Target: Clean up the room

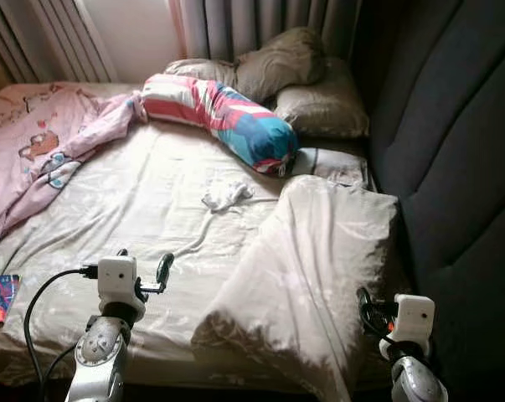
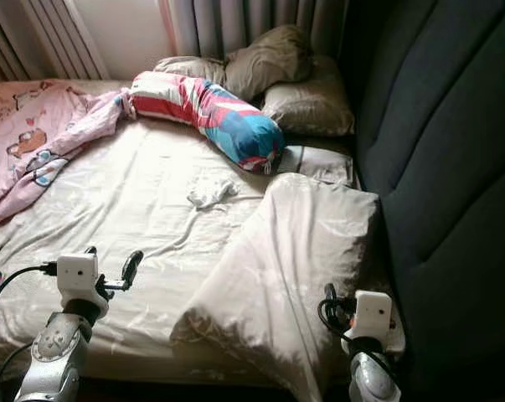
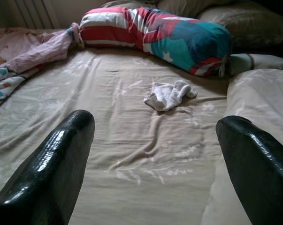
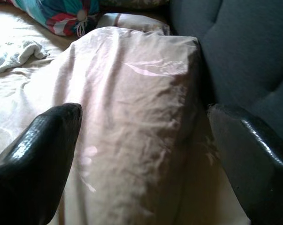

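Beige bed (image 1: 143, 201) sheets lie rumpled. Nearest, the left hand (image 3: 155, 154) and right hand (image 4: 141, 150) hover spread wide, empty. Beyond them a white cloth (image 1: 225, 196) lies mid-bed, before the striped bolster (image 1: 223, 117).

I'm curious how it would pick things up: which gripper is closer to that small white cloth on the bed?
Left. The left gripper hovers over the sheet, aimed at the white cloth. The right gripper sits beside the big beige pillow, by the headboard.
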